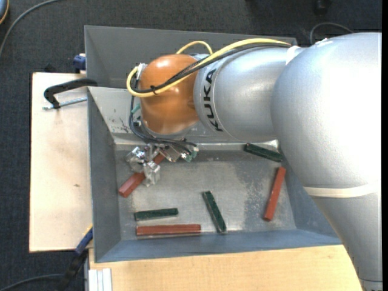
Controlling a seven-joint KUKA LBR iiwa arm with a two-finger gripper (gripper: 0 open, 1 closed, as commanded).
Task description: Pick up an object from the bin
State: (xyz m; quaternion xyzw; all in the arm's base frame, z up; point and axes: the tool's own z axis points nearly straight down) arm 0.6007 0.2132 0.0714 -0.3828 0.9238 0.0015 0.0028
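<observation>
Near the left wall of the bin [102, 180], we are clamping the short red stick [128, 186] between the fingers of our gripper [145, 164], low over the floor. We are judging the grasp made; the next move is calling for a straight lift, without the stick slipping.

I record even, bright overhead light: broad glare on the silver arm housing [254, 83], 1 soft highlight on the orange wrist cover [173, 99], a dull sheen on the bin floor [182, 187], and soft shade directly beneath that housing.
</observation>
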